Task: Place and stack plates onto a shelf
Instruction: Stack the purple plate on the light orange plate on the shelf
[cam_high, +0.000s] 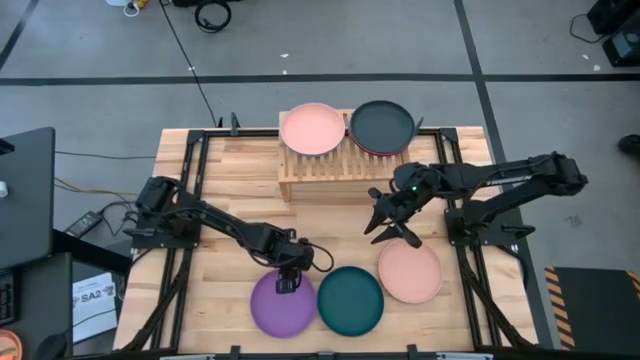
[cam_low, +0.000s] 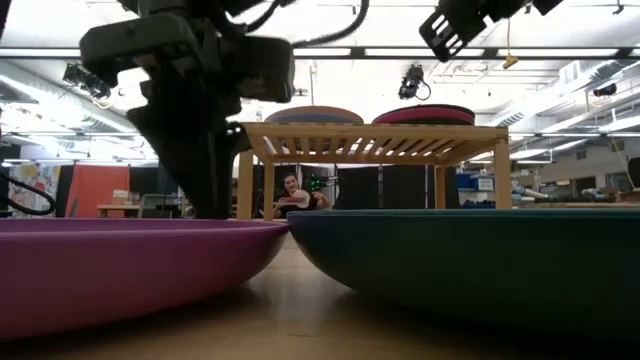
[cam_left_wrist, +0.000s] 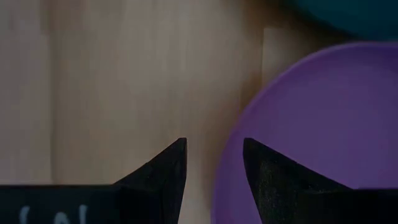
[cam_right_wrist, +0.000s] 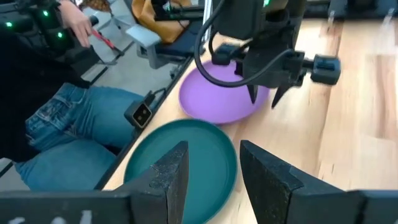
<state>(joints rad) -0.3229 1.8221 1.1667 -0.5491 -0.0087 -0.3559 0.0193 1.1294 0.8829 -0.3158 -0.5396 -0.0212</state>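
Note:
A purple plate (cam_high: 282, 303), a dark teal plate (cam_high: 350, 299) and a peach plate (cam_high: 410, 271) lie flat along the table's near edge. The shelf (cam_high: 340, 168) stands at the far middle. It carries a second peach plate (cam_high: 313, 128) and a charcoal plate (cam_high: 382, 125) that lies on a magenta one. My left gripper (cam_left_wrist: 214, 146) is open and points down over the purple plate's far rim (cam_left_wrist: 249, 118), one finger above the plate and one above the bare wood. My right gripper (cam_high: 392, 235) hangs open in the air between the shelf and the near peach plate.
Black frame rails (cam_high: 190, 190) run along both sides of the table. Bare wood (cam_high: 240, 180) lies between the shelf and the three near plates. A person in jeans (cam_right_wrist: 68, 124) sits just beyond the near edge, by the teal plate (cam_right_wrist: 186, 162).

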